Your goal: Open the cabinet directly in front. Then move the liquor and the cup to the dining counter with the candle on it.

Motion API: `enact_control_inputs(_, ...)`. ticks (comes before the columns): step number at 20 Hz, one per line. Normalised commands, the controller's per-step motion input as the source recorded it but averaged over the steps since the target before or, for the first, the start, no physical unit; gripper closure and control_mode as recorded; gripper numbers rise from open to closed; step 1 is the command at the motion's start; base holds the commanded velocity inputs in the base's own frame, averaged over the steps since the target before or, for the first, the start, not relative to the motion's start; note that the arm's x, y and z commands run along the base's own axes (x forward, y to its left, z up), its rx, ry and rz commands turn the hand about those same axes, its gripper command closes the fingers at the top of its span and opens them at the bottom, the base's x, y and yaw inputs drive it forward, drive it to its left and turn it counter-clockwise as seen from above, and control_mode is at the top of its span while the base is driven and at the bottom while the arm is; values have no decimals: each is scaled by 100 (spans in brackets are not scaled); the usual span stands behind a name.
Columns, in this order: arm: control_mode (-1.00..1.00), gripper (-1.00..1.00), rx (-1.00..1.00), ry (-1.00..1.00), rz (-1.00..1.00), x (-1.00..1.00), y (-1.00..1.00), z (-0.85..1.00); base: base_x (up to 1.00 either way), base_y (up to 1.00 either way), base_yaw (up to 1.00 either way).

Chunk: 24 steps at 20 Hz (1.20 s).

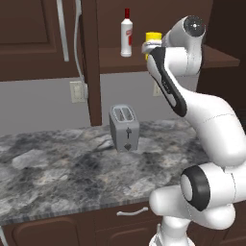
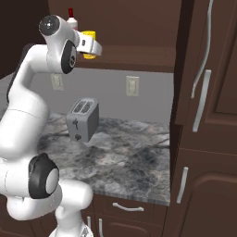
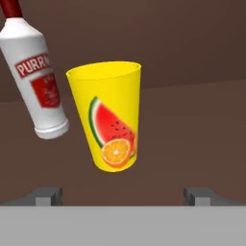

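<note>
The dark brown cabinet (image 1: 29,38) stands open, one door swung out at each side. On its shelf (image 1: 218,57) the yellow cup (image 3: 108,115) with a watermelon and orange picture stands upright. The white liquor (image 3: 36,81) bottle with the red cap and label stands just left of the cup, apart from it. My gripper (image 3: 125,196) is open and level with the cup, which lies a little ahead of the fingertips and between their lines. From the base, the liquor (image 1: 126,36) shows beside the cup (image 1: 153,37), which my hand partly covers. The dining counter and the candle are out of view.
A grey toaster (image 1: 124,128) stands on the marbled counter (image 1: 57,168) below the shelf. The opened right door (image 2: 208,69) with its long silver handle juts out at the right, the left door edge (image 1: 91,62) at the left. Low drawers (image 2: 127,207) sit under the counter.
</note>
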Motion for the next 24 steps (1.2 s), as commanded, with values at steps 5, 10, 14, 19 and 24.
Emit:
enact_control_inputs(5, -100, -100, 0, 0, 0, 46, 2, 3, 0, 0, 0)
enact_control_inputs(10, -100, -100, 0, 4, 0, 49, 2, 0, 0, 0, 0)
enact_control_inputs(14, -100, -100, 0, 1, 0, 49, 4, 0, 0, 0, 0)
enact_control_inputs(19, -100, -100, 0, 0, 0, 43, 6, 0, 0, 0, 0)
enact_control_inputs(24, -100, 100, 0, 0, 0, 21, 0, -2, 0, 0, 0)
